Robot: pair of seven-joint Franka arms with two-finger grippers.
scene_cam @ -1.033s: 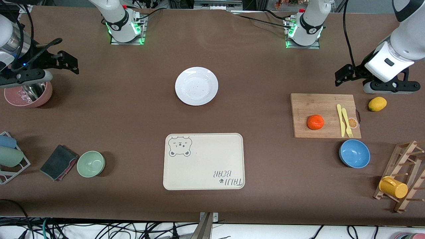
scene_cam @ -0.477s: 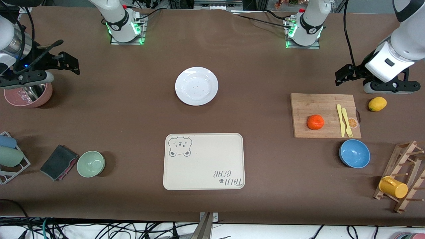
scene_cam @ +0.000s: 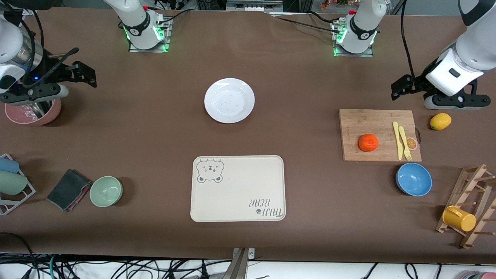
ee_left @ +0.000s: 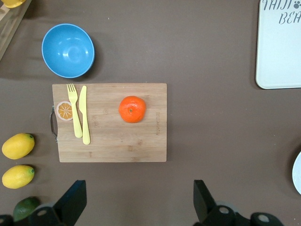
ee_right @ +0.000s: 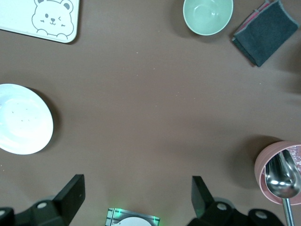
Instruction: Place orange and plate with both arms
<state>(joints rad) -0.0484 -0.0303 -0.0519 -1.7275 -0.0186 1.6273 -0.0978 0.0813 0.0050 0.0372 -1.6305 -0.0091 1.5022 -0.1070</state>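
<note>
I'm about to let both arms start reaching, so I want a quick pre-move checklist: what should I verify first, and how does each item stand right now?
1. Left gripper open, holding nothing, up over bare table near the cutting board: ok.
2. Right gripper open, holding nothing, beside the pink bowl: ok.
3. Orange uncovered on the cutting board, apart from the yellow knife and fork: ok.
4. Plate bare, nothing on it or against its rim: ok.
5. Bear-printed tray free of objects: ok.
6. Orange will not roll when touched: cannot tell.
</note>
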